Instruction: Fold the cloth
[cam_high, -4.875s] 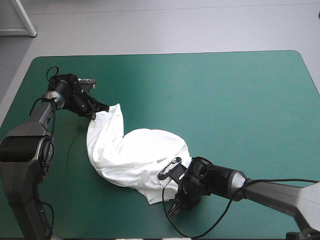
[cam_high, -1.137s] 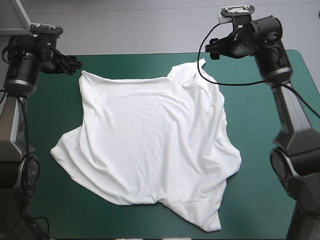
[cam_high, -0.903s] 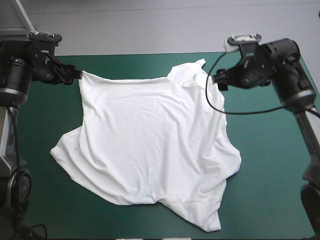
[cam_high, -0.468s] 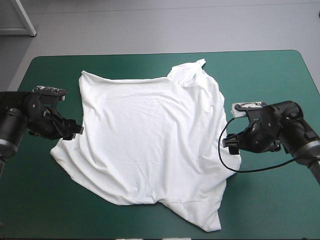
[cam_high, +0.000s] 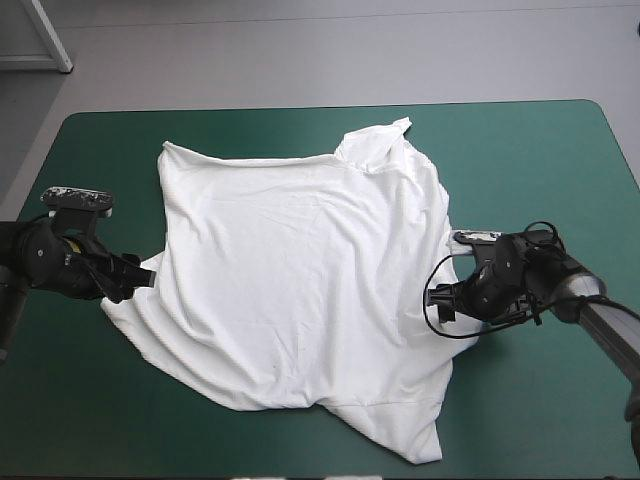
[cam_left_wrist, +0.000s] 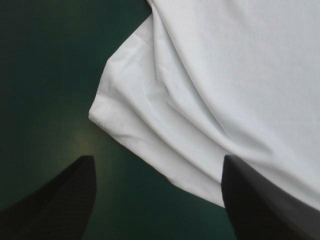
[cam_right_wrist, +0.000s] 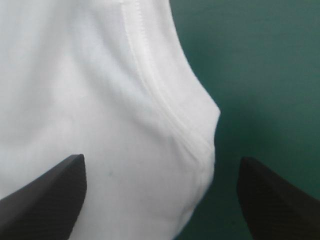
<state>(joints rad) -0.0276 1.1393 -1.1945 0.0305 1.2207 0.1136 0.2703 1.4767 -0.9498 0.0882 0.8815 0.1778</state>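
Left gripper (cam_high: 138, 280) higher than before, right gripper (cam_high: 438, 298) low, at opposite edges of the flat T-shirt (cam_high: 300, 270), fingers (cam_left_wrist: 65, 200) apart, empty.

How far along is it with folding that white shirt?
Spreading looks done: the T-shirt lies mostly flat on the teal-green cover. In hand: the left gripper and right gripper are at its opposite side edges, fingers open, gripping nothing. Left: every fold.

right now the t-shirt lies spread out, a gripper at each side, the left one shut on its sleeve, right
No: the left gripper is open, not shut on the sleeve. The left wrist view shows its fingers apart, a corner of the T-shirt ahead between them. The rest holds.
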